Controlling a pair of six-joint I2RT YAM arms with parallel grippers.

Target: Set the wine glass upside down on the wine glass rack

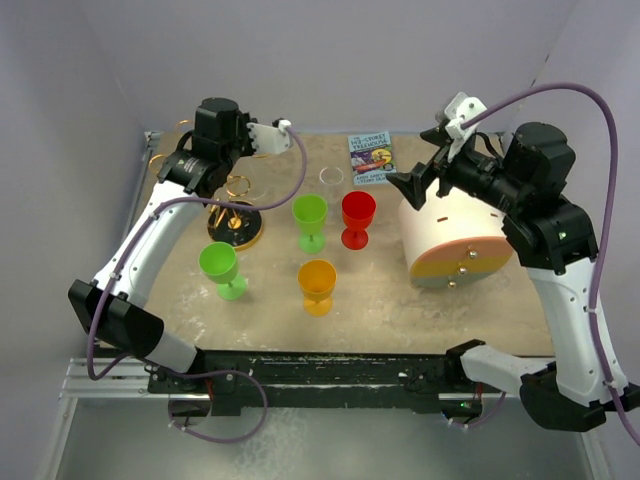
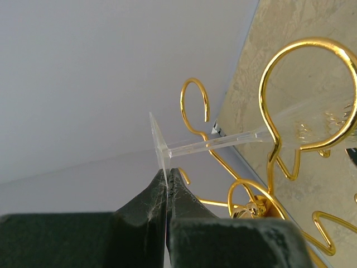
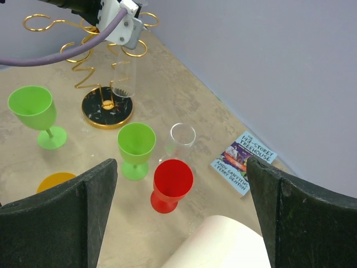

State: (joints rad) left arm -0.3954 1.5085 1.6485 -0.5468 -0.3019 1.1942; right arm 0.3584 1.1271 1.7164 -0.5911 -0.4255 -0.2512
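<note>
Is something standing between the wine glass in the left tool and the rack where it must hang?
Nothing visible does. The left tool pinches the wine glass by its foot, and its stem already passes through a loop of the rack.

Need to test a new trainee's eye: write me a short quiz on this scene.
1. True or false: the right gripper has its jaws shut on a goblet.
2. Which part of the clear wine glass do the jaws of the left gripper pinch? A) the bowl rim B) the middle of the stem C) the flat foot
3. How many coloured goblets stand on the table?

Key: 1. False: the jaws stand wide open and empty. 2. C. 3. Four: two green, one red, one orange.
</note>
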